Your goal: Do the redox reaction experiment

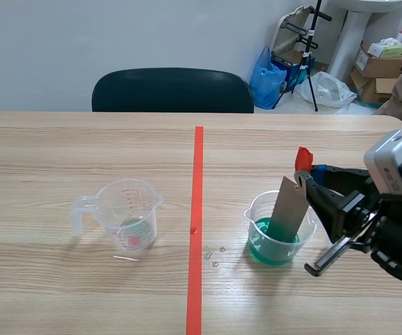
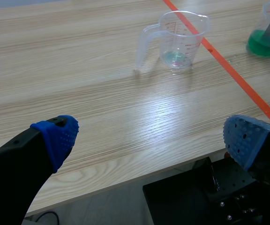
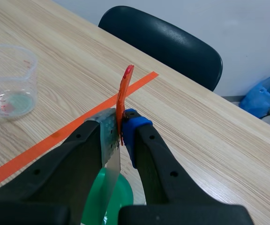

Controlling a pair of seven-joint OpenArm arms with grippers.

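A clear beaker [image 1: 279,227] of green liquid stands right of the orange tape line. A grey metal strip [image 1: 288,206] with a red tag [image 1: 303,158] at its top leans in it, its lower end in the liquid. My right gripper [image 1: 309,178] is shut on the strip's upper end; in the right wrist view the gripper [image 3: 121,129] pinches the strip [image 3: 110,173] just below the red tag [image 3: 124,89]. A clear measuring cup [image 1: 128,213] with a little greenish residue stands left of the line. My left gripper [image 2: 149,140] is open over the table's near edge, far short of the cup [image 2: 179,40].
Small droplets [image 1: 215,255] lie on the table between the tape line [image 1: 197,209] and the beaker. A dark chair [image 1: 173,91] stands behind the far edge. Boxes and bags sit on the floor at the back right.
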